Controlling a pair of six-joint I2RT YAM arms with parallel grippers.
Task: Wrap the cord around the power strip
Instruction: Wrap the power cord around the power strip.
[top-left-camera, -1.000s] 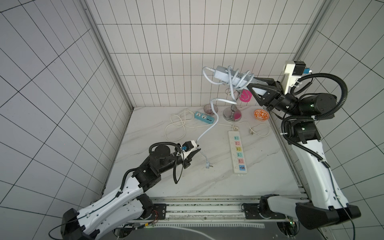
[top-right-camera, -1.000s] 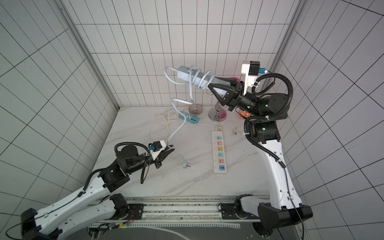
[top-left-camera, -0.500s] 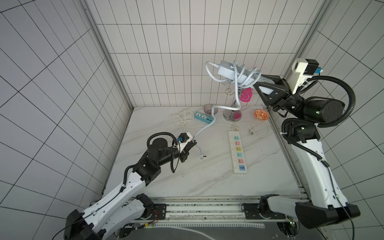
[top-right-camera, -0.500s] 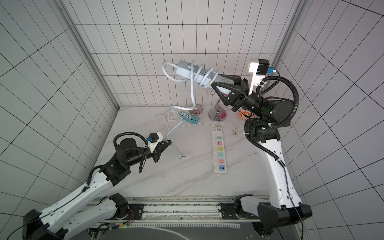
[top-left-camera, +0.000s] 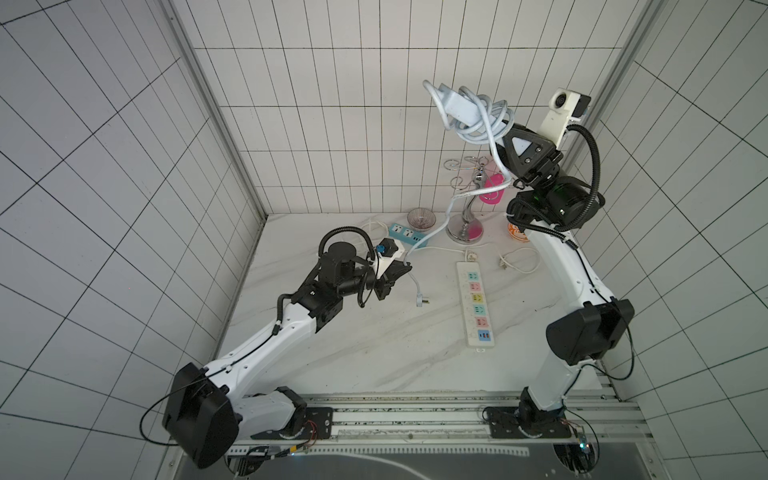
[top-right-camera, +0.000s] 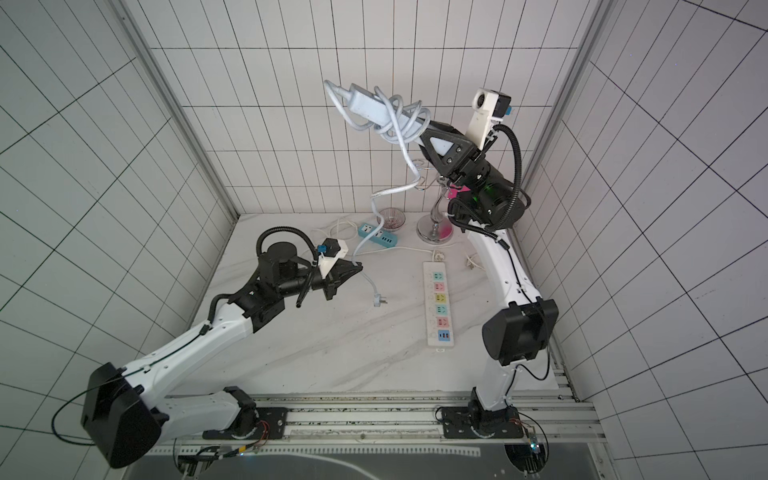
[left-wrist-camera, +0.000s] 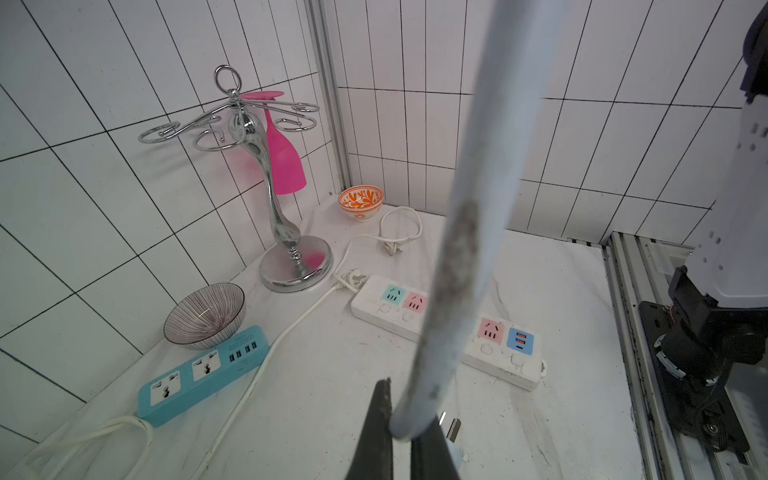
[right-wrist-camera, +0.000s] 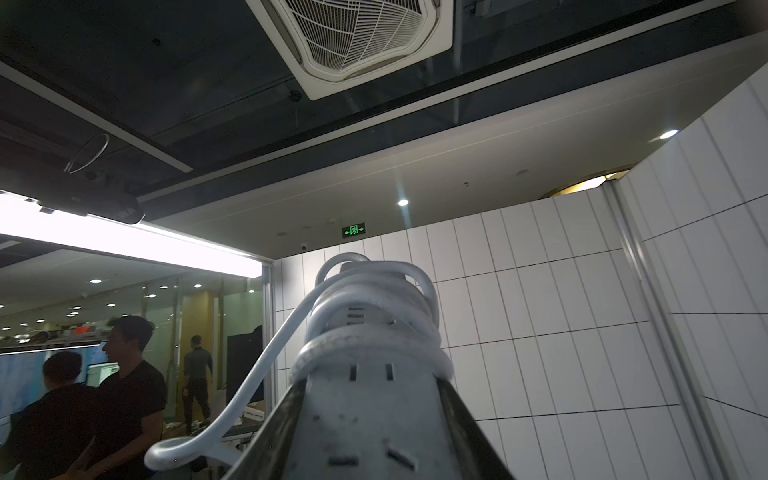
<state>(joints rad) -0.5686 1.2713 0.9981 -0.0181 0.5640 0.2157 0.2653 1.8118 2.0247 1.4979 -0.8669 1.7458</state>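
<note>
My right gripper (top-left-camera: 505, 124) (top-right-camera: 424, 134) is shut on one end of the pale grey-blue power strip (top-left-camera: 457, 104) (top-right-camera: 370, 106) and holds it high, tilted up toward the back wall. The cord (top-left-camera: 482, 120) (top-right-camera: 399, 120) is looped loosely round the strip. From there it hangs down to my left gripper (top-left-camera: 405, 266) (top-right-camera: 358, 268), which is shut on it. The plug (top-left-camera: 420, 300) (top-right-camera: 378, 300) dangles below, well above the tabletop. The left wrist view shows the cord (left-wrist-camera: 469, 232) rising from the left gripper (left-wrist-camera: 401, 432). In the right wrist view the power strip (right-wrist-camera: 374, 419) sits between the jaws of the right gripper (right-wrist-camera: 371, 381).
On the table lie a long white strip with coloured sockets (top-left-camera: 476, 307), a small teal strip (top-left-camera: 409, 237) and thin white cords (top-left-camera: 519, 262). At the back stand a chrome glass rack (top-left-camera: 465, 216) with a pink glass, a striped bowl (top-left-camera: 420, 218) and an orange bowl (top-left-camera: 517, 232).
The right arm has lifted the strip and tipped its free end steeply upward. The left gripper has moved toward the back with the cord, dragging the plug along.
</note>
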